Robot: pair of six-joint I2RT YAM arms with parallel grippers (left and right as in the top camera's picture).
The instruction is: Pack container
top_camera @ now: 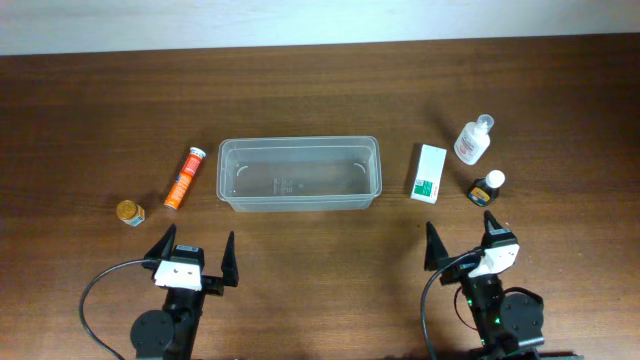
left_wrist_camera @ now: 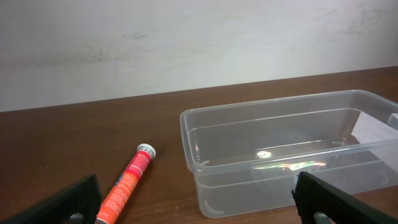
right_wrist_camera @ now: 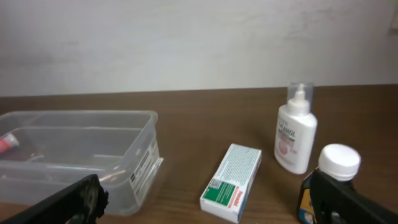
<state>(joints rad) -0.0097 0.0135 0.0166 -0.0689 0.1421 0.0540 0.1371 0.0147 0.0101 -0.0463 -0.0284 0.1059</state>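
Sitting mid-table is one clear container (top_camera: 298, 173). At its nine o'clock: one orange tube (top_camera: 184, 178), one small jar (top_camera: 130, 212). At three o'clock: one white-and-green carton (top_camera: 430, 172), one pump bottle (top_camera: 475, 139), one white-capped dark bottle (top_camera: 487, 187); lettering too small to read. Left gripper (top_camera: 200, 240) at seven o'clock, right gripper (top_camera: 460, 232) at five, both gaping wide, holding nothing.

container (left_wrist_camera: 249, 190) cut off at right edge, dark bottle (right_wrist_camera: 339, 163) cut off below, jar (top_camera: 130, 212) label unreadable

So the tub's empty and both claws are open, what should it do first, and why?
Probably ease the right gripper forward toward the white-and-green carton: it lies just ahead, in line with the open jaws, near the empty tub, and that gripper holds nothing.
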